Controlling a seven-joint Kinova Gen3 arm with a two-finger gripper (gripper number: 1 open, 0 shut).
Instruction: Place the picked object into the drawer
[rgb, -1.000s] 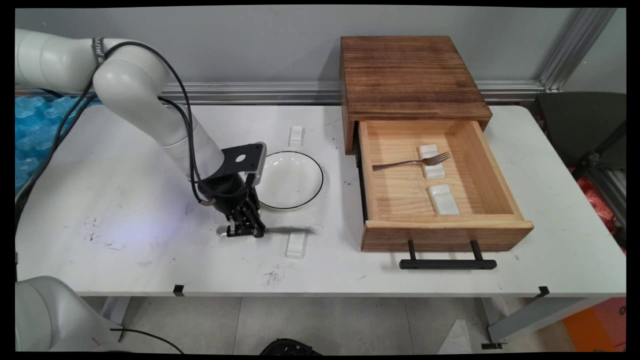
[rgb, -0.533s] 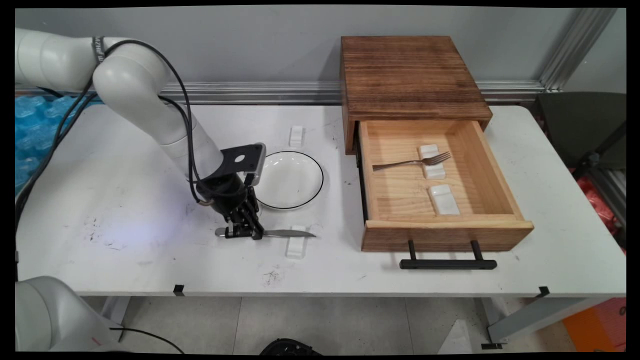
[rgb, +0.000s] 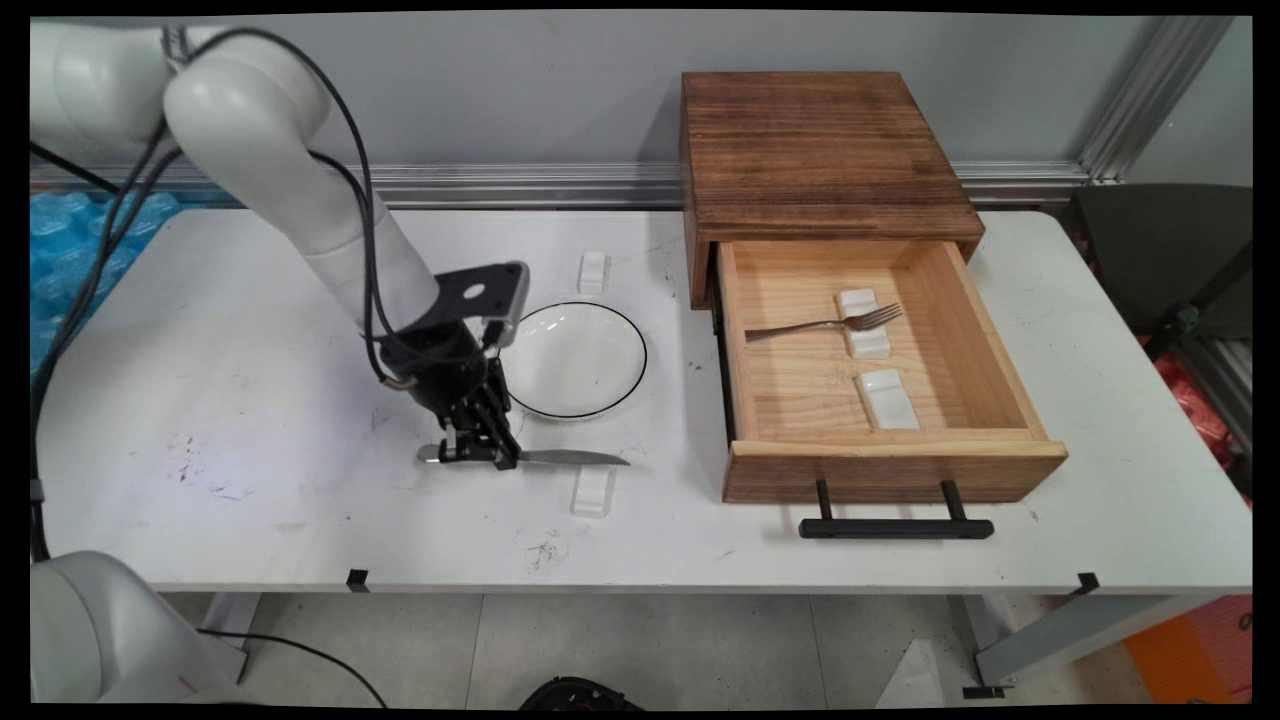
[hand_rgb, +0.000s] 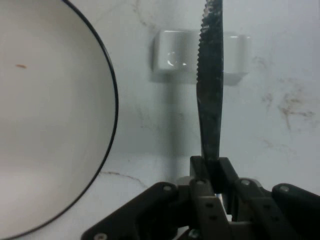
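1. A table knife (rgb: 560, 458) is clamped between the jaws of the gripper (rgb: 478, 455), its serrated blade (hand_rgb: 210, 80) held level above the bench (rgb: 250, 330).
2. The blade tip is seen above a white cutlery rest (rgb: 592, 490).
3. A black-rimmed white plate (rgb: 585, 360) lies just beside the gripper.
4. A fork (rgb: 825, 323) is propped on a rest in the open wooden drawer (rgb: 890, 465).

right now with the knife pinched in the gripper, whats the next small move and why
Probably a short further lift. The gripper is shut on the knife, whose blade hangs just above the white rest beside the plate. The drawer stands open with a free rest below the fork, but its front wall is higher than the blade.
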